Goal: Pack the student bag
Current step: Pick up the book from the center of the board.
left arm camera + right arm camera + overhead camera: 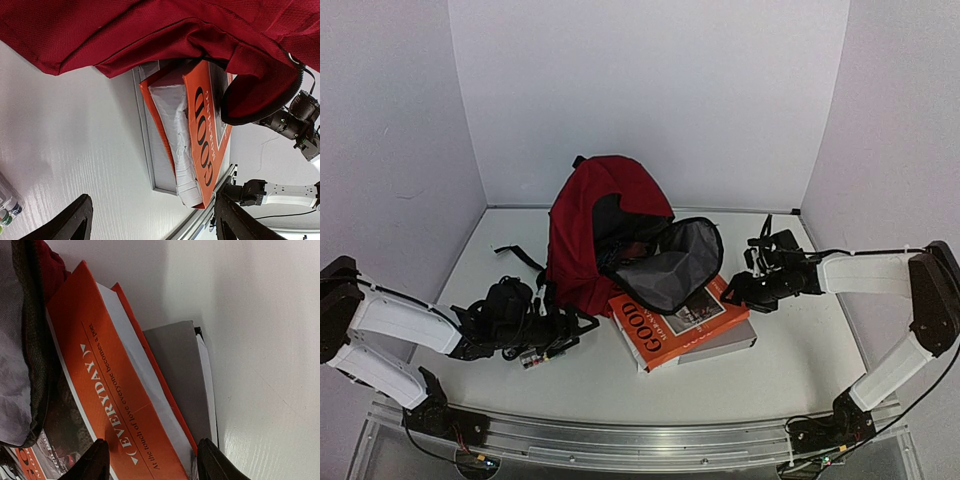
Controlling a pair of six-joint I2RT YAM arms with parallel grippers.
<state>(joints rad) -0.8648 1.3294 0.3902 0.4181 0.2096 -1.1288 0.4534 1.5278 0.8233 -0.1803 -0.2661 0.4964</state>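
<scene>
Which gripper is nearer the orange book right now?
Right. The right gripper is at the orange book's right-hand corner, its fingers either side of the edge. The left gripper is off the book's left side, with a visible gap between.

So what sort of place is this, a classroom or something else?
Probably a robot lab test cell: bare white walls box in a white table, the left arm and right arm stand on a metal rail, with the student bag and orange book as props.
</scene>
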